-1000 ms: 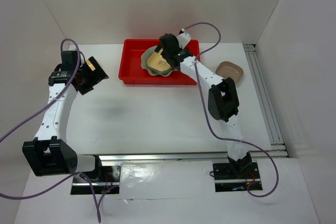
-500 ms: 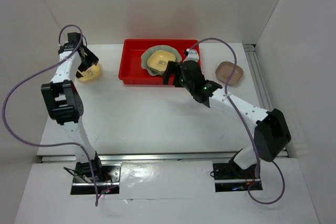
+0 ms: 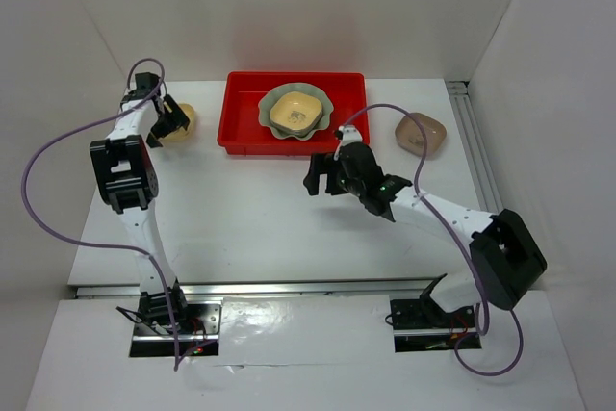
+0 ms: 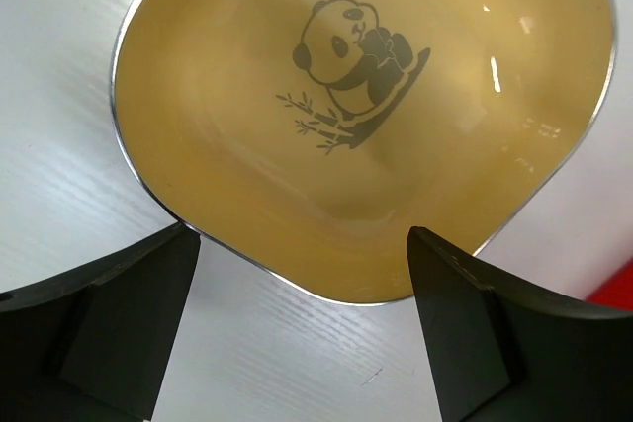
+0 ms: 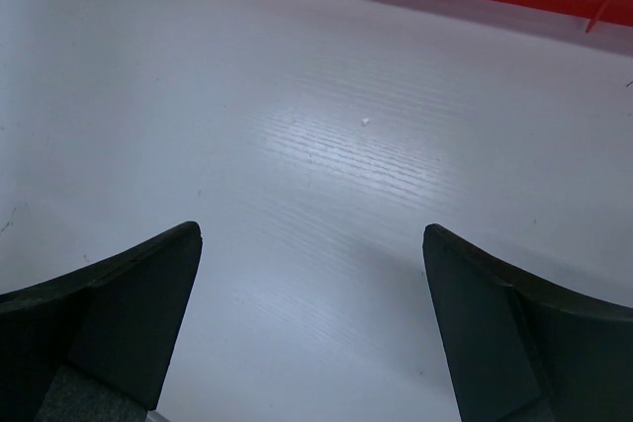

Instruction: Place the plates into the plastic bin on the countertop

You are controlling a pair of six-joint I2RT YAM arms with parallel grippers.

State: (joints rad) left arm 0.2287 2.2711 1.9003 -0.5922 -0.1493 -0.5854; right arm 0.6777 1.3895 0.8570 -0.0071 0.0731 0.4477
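The flat white countertop (image 3: 241,228) carries a bright red shallow rectangular plastic bin (image 3: 243,120) at its far middle, its long axis running left to right along the back wall. Inside the bin, open side up, lies a large pale green scalloped plate (image 3: 267,115), and nested in it is a small yellow rounded-square dish (image 3: 295,113), also facing up. Well to the right of the bin a small brown rounded-square dish (image 3: 421,134) rests on the countertop, upright. To the left of the bin, on the countertop, sits a second small yellow rounded-square dish (image 4: 366,126), mouth up and turned so that one rounded corner points at the left gripper (image 4: 302,244). Its floor bears a dark printed panda holding a bamboo sprig, the panda's head toward the far side in the left wrist view. The left gripper's fingers are spread wide on either side of that near corner and hold nothing; whether the left finger touches the rim is hard to tell. The right gripper (image 5: 312,234) hangs over bare countertop just in front of the bin's near wall, fingers spread wide and empty.
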